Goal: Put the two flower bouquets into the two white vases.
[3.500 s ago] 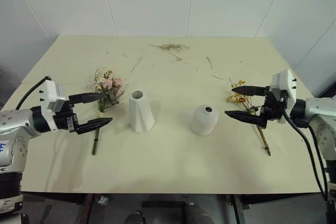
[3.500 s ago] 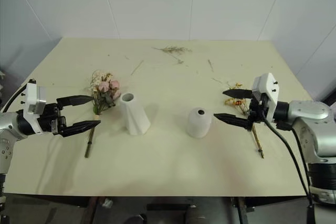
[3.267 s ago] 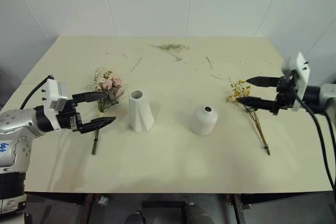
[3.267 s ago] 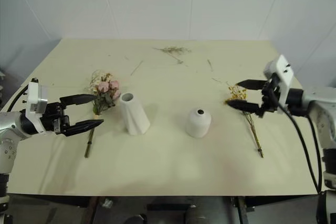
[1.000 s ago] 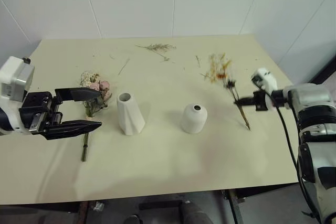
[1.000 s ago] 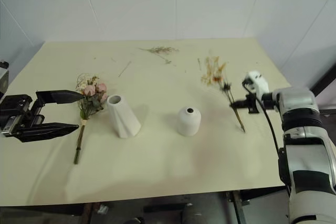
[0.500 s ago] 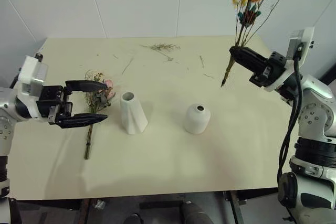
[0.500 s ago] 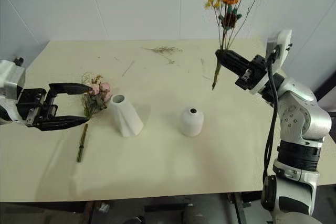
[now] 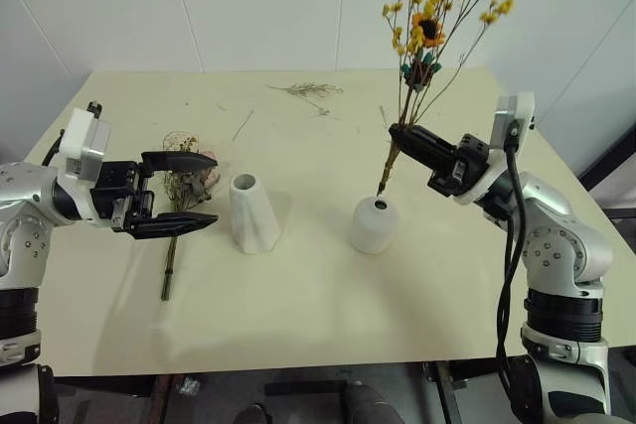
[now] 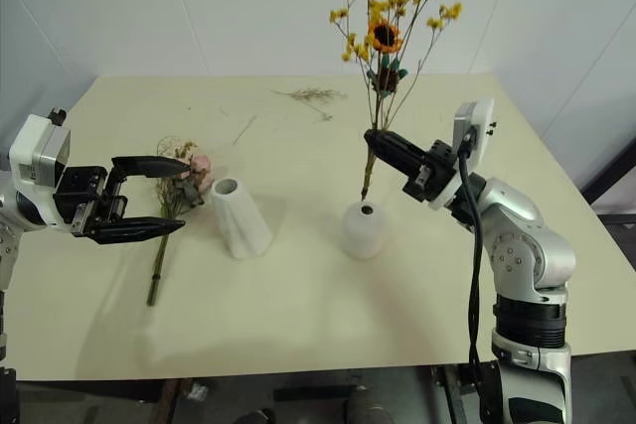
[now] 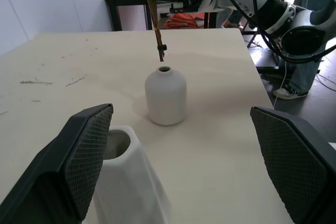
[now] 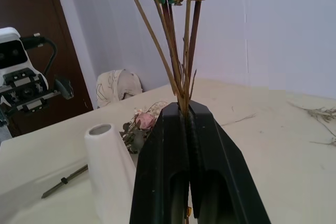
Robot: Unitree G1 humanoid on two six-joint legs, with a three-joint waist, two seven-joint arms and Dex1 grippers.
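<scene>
From the head, the right gripper (image 9: 398,132) is clamped on the yellow bouquet (image 9: 429,32), its stem end just above the short vase (image 9: 374,224). The left gripper (image 9: 189,191) gapes wide over the rose bouquet (image 9: 185,183) — beside the tall vase (image 9: 251,212). Its wrist view shows both vases; the right wrist view shows fingers (image 12: 157,156) pinching stems.

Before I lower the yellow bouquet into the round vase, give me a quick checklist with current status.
1. Right gripper shut on the yellow bouquet stems: ok.
2. Bouquet upright, stem end pointing down: ok.
3. Stem tip above the round vase mouth, just short of it: ok from the left wrist view; exact centring cannot tell.
4. Round vase standing upright on the table: ok.
5. Left gripper open, beside the rose bouquet and clear of the round vase: ok.
6. Tall vase upright, apart from the round one: ok.
</scene>
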